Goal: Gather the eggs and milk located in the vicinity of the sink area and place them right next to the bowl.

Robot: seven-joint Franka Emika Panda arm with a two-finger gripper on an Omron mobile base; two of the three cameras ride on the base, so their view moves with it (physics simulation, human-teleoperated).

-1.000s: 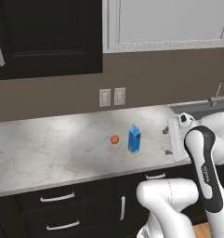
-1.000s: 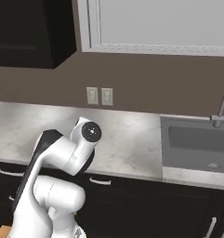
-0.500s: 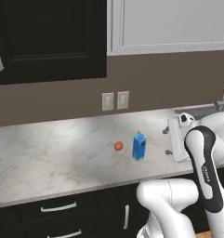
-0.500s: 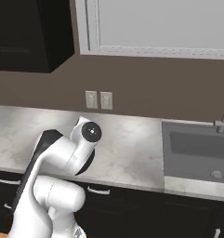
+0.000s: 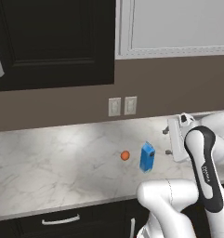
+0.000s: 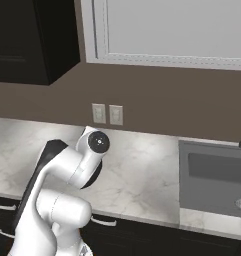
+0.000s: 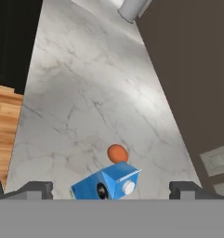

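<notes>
The milk [image 5: 147, 157], a small blue carton, stands upright on the marble counter. My gripper [image 5: 167, 142] hovers just to its right, a short gap away, with the jaws open and pointing toward it. In the hand view the milk [image 7: 106, 183] lies low in the middle, framed by the two spread fingertips [image 7: 36, 188] of the open gripper [image 7: 111, 190], which holds nothing. The sink [image 6: 212, 177] is a dark grey basin at the counter's right end. The bowl is out of view.
A small orange egg sits on the counter just left of the milk. A pale grey cylinder [image 7: 132, 9] stands at the counter's far end. Two wall outlets [image 5: 121, 106] sit above the counter. Dark cabinets hang overhead.
The whole scene has slid downward in both base views, so the base has driven forward. The gripper has stayed open beside the milk.
</notes>
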